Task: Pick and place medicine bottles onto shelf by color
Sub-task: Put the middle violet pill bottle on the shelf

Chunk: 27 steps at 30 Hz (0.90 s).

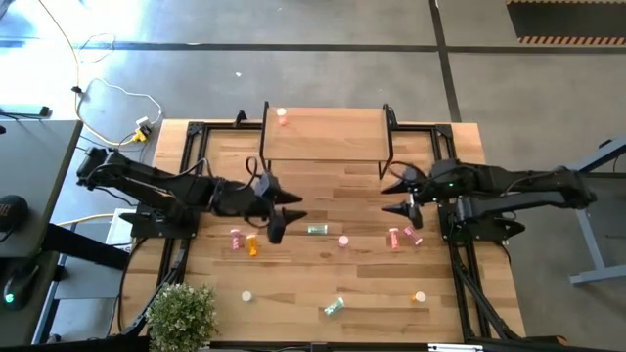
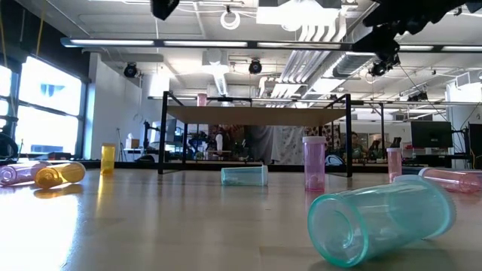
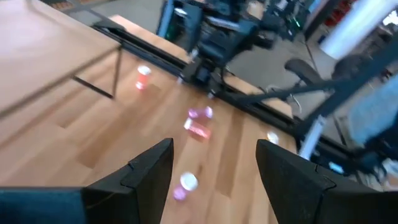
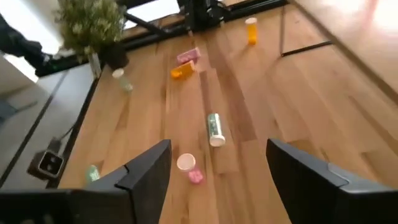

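- Lying nearest the low camera is a teal bottle [image 2: 380, 218] on its side, base toward the lens; from above it sits at the front of the tabletop [image 1: 293, 323], with a standing white-capped bottle [image 1: 246, 295] and an orange bottle [image 1: 420, 296] to either side.
- Mid-tabletop holds the main scatter: a pink bottle [image 1: 236, 236] beside an orange one [image 1: 252, 245] on the left, a teal one [image 1: 317, 230] lying flat, a pink upright one [image 1: 343, 241], and two pink ones [image 1: 403, 236] on the right.
- Left claw [image 1: 275, 213] hovers above the middle scatter, fingers part open, holding nothing.
- Right claw [image 1: 403, 196] hangs between the shelf and the right pink pair, also part open and empty.
- Farthest back, the shelf [image 1: 328, 137] carries just one pink bottle [image 1: 282, 117] at its far left corner.
- Judged progress: barely started (one placed, eleven bottles left to sort); no orange or teal is up yet.
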Available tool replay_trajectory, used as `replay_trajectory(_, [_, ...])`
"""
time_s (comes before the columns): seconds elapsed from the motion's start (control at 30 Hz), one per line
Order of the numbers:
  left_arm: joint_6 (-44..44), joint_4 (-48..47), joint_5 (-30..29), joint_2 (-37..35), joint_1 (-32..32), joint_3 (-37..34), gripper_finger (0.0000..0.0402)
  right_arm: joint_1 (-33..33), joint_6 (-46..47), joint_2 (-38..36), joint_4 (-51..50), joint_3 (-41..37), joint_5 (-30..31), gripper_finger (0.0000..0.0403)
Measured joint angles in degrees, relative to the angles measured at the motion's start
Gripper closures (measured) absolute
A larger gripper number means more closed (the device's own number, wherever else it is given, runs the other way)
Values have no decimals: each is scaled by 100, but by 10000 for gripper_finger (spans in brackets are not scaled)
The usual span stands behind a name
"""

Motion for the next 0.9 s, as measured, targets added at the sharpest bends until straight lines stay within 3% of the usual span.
replay_trajectory(0.27, [-328,-758,-432,0,-447,0,184,287,-329,963,465,0,-536,149])
replay_trajectory(0.9, [-759,-1568,-401,0,-741,2,184,849,-639,3363,2030,0,-262,149])
